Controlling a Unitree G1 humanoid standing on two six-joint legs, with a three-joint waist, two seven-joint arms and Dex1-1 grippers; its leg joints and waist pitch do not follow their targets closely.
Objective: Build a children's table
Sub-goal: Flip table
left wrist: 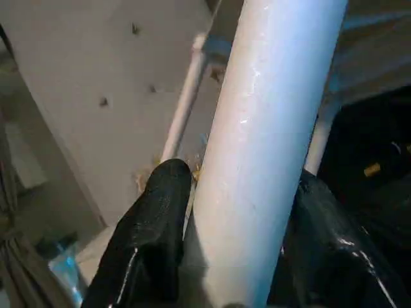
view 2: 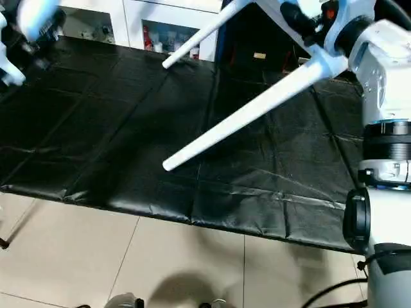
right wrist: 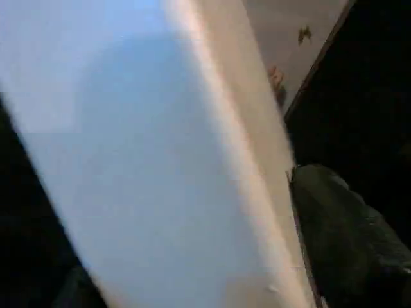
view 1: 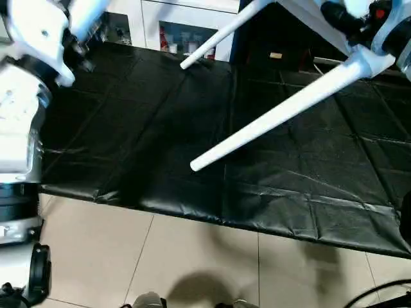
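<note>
Left gripper [left wrist: 234, 256]: black fingers [left wrist: 151, 244] sit on either side of a white table leg [left wrist: 270, 147], both pressed to it; leg held. In the head views the left arm [view 1: 22, 122] rises at the left edge, hand up at the top left corner.

Right gripper [view 1: 356, 25]: up at the top right, against the thick end of a long leg [view 1: 282, 115]. In its wrist view a white surface runs close past one dark finger [right wrist: 347, 231]; cannot tell whether the fingers grip it.

Children's table [view 1: 302, 13]: held aloft across the top of the scene. Long leg slants down toward the near left, tip in mid-air over the mat. A second leg [view 1: 221, 35] points to the far left.

Below: black creased mat [view 1: 160, 141] on a table top, above a pale tiled floor [view 1: 192, 263]. White glass-door cabinet [view 1: 186, 29] along the far wall.
</note>
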